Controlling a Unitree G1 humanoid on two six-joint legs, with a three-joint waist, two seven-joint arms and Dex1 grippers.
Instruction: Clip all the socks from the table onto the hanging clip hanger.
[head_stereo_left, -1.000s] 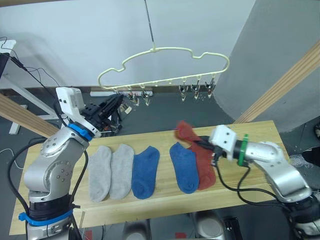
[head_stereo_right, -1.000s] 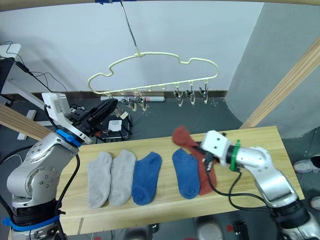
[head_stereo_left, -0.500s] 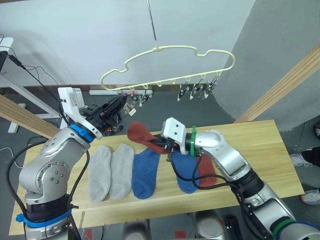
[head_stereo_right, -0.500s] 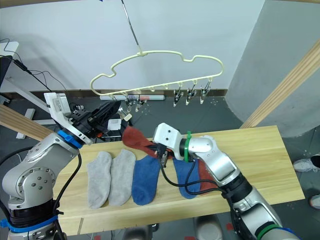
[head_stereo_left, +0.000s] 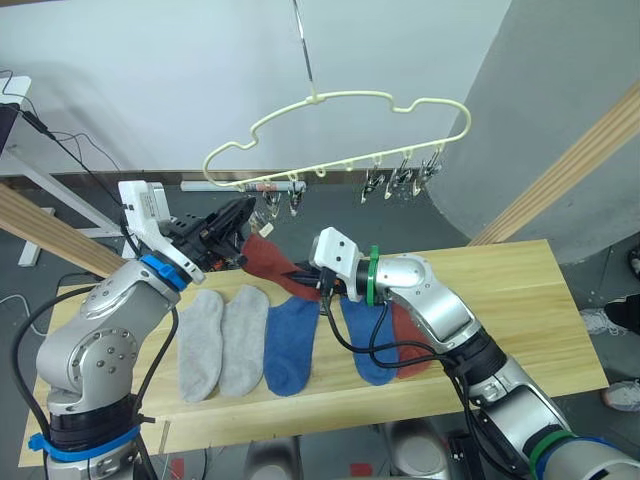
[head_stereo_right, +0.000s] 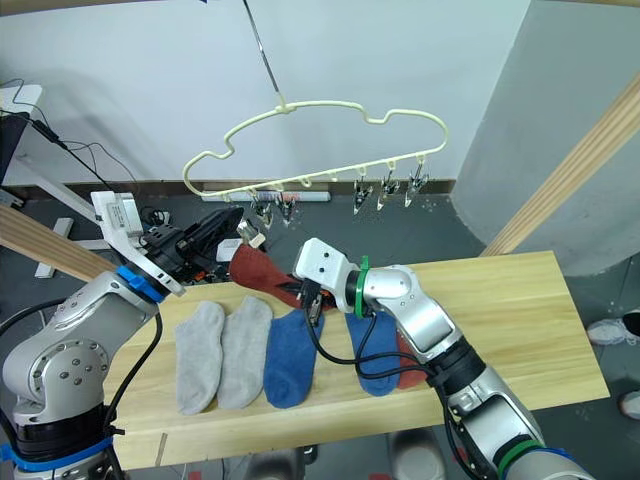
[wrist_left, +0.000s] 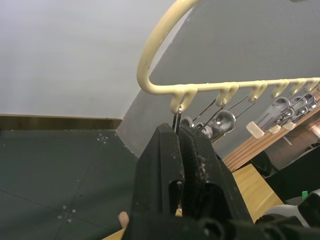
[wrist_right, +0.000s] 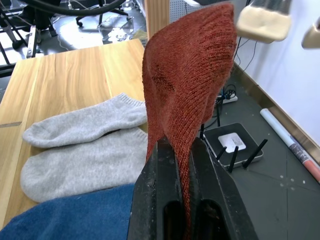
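I can read no text, label, brand, number or sign anywhere in my views.

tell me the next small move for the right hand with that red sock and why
Probably lift the rust-red sock a little higher toward the leftmost clips of the clip hanger. The right hand is shut on the sock's lower end, its free end hangs below the clips, and the left hand holds one of them.
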